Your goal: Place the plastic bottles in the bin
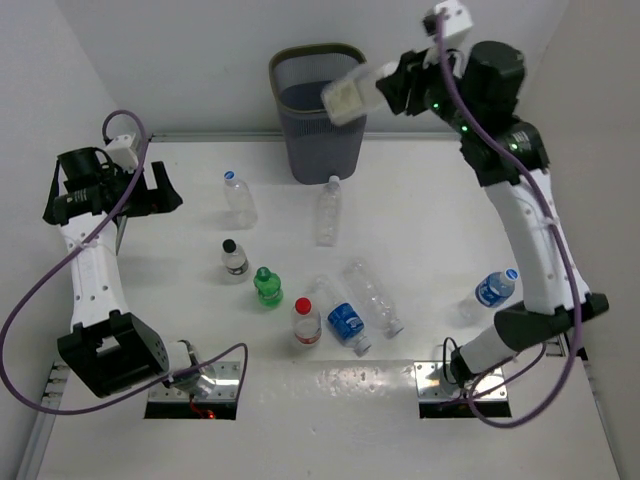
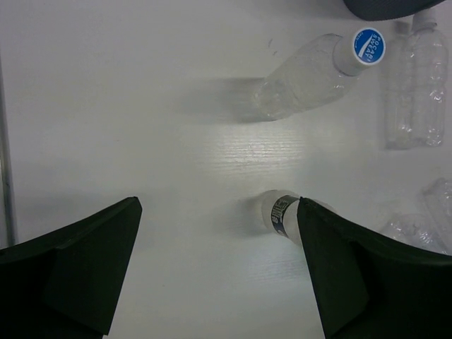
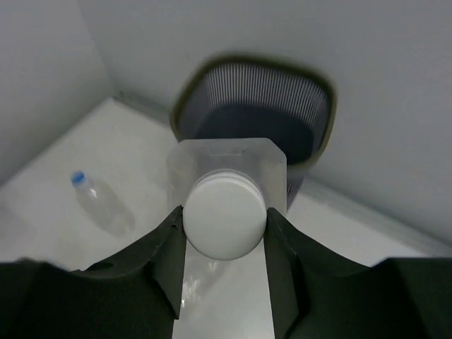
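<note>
The right fingers [image 3: 152,279] are clamped on the cap end of one clear, white-capped bottle [image 1: 345,95]. They hold it tilted above the rim of the bin [image 1: 322,150], and it is not yet released. The left fingers [image 2: 85,272] are spread wide and hold nothing. They hover above the tabletop [image 1: 430,220], with the blue-capped bottle [image 2: 311,74] standing ahead of them. Eight bottles are on the tabletop, including the green bottle [image 1: 267,287]. The bin interior is too dark to show any contents. Assessment: the task is at an early stage, with one drop imminent and eight pick-ups outstanding.
</note>
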